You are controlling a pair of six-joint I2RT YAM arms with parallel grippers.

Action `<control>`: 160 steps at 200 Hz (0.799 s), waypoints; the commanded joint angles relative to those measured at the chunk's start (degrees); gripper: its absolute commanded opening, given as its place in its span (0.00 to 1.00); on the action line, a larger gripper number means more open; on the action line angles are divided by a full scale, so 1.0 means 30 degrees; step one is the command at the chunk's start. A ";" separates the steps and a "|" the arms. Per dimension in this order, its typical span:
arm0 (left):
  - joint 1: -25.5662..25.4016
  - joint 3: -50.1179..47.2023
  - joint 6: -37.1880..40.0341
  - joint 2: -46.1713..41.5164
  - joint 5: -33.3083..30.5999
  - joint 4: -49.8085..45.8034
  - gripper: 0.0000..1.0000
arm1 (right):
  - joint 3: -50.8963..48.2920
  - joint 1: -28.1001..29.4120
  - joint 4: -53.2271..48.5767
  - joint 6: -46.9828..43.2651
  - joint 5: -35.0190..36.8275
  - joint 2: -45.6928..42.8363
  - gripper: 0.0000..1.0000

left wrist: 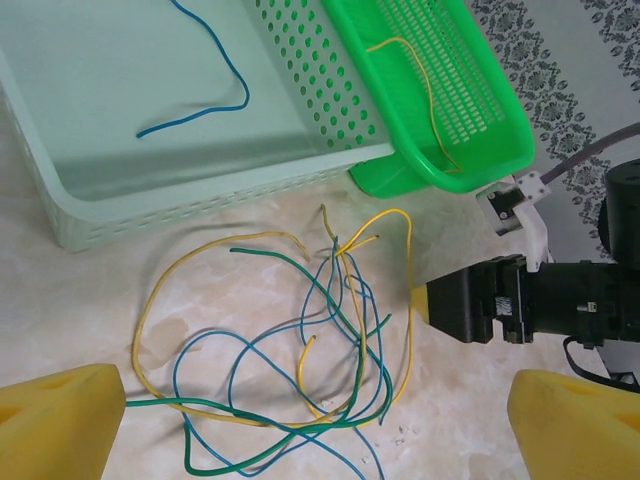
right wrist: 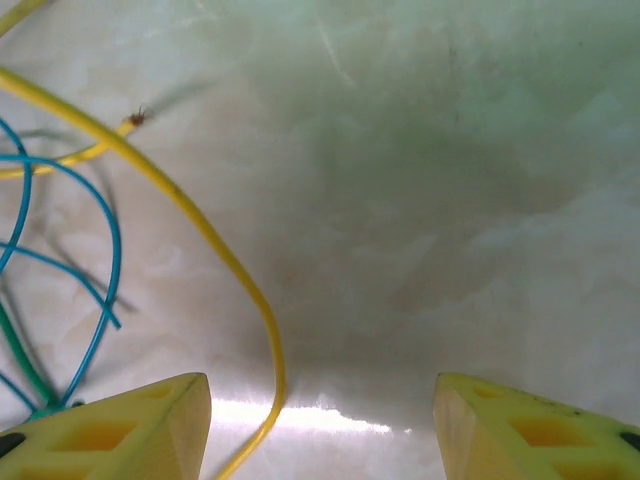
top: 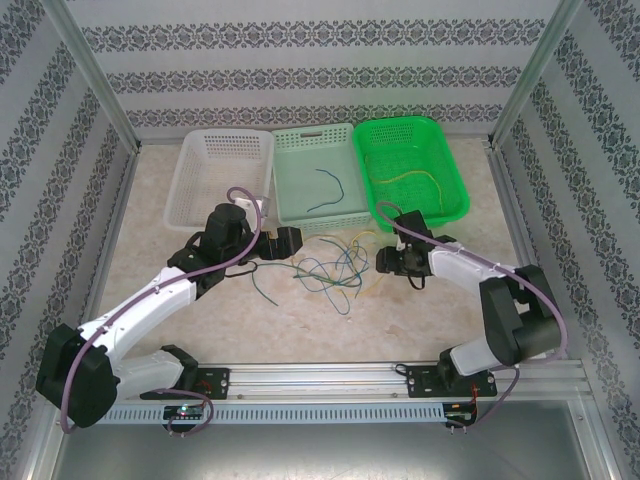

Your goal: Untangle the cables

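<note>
Thin yellow, blue and dark green cables (left wrist: 340, 330), loosely looped and crossing in one tangle on the table (left wrist: 80, 290). One blue cable (left wrist: 244, 90) curved inside the pale basket (left wrist: 330, 100); one yellow cable (left wrist: 430, 100) in the green basket (left wrist: 480, 90).

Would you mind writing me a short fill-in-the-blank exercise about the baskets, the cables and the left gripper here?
The lone cable in the middle basket is ___.
The single cable in the bright green basket is ___.
The tangle of cables lies on the ___, in front of the baskets.
The left gripper is ___, not shut.
Missing words: blue, yellow, table, open.
</note>
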 commanded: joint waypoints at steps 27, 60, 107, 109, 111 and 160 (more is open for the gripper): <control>-0.0210 0.0043 0.0372 -0.0636 -0.0549 -0.0456 0.99 | 0.1111 0.0413 0.1731 0.0600 0.1667 0.1742 0.52; -0.0189 0.0003 0.0402 -0.0675 -0.0729 -0.0534 1.00 | 0.1138 0.0614 0.1857 0.0617 0.1844 0.1912 0.36; -0.0186 0.0045 0.0402 -0.0693 -0.0878 -0.0479 1.00 | 0.0560 0.0750 0.1621 0.0646 0.1900 0.1180 0.04; -0.0186 0.0038 0.0395 -0.0693 -0.0895 -0.0474 1.00 | 0.0492 0.0753 0.1622 0.0605 0.1838 0.1027 0.02; -0.0186 0.0043 0.0400 -0.0686 -0.0907 -0.0487 1.00 | 0.0449 0.0753 0.1644 0.0582 0.1819 0.0983 0.02; -0.0215 0.0140 0.0457 -0.0508 -0.1067 -0.0531 1.00 | -0.0198 0.0844 0.0807 -0.0554 0.1032 -0.3335 0.00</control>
